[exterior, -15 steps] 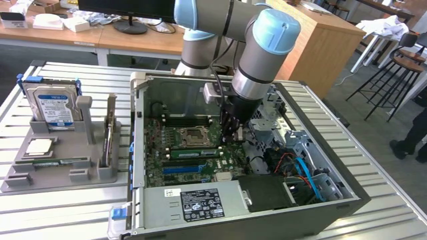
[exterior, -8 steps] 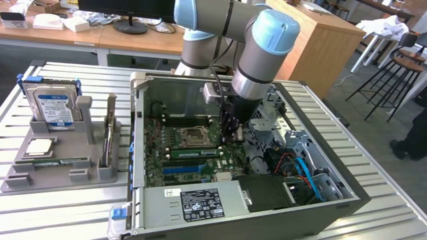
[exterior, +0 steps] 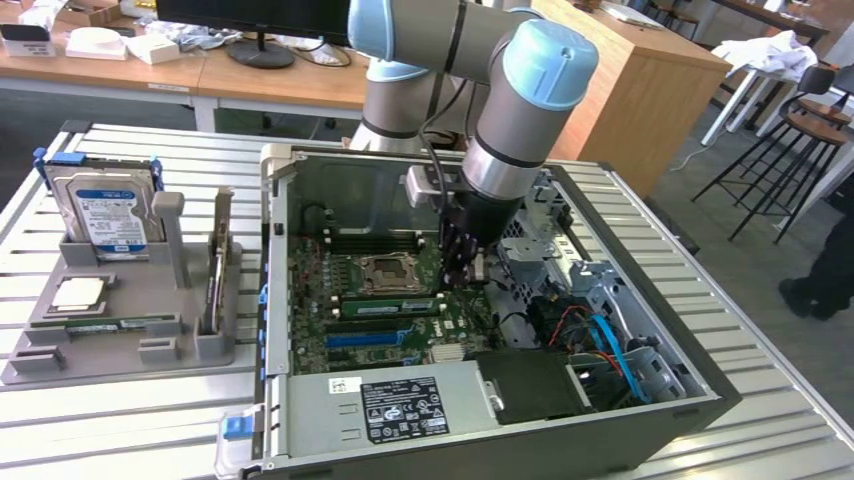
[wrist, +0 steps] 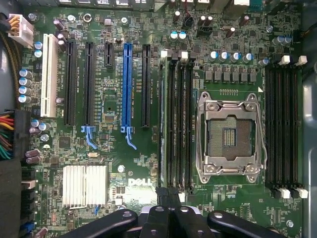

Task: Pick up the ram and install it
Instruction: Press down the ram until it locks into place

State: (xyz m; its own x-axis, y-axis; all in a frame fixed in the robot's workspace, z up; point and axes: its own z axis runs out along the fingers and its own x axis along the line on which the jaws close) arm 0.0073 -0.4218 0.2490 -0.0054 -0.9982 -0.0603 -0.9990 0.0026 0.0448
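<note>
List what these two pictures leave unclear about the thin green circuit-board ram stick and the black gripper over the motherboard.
1. Exterior view: the shut black gripper stands at the end of the thin green ram stick; contact is lost against the dark case.
2. Wrist view: the gripper covers that slot end and latch.
3. Exterior view: the twin stick in the grey holder stands edge-on; label unreadable.

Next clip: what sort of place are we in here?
Probably a robotics lab or workshop: a robot arm works over an open PC case on a slatted metal table, with wooden desks and bar stools nearby.
</note>
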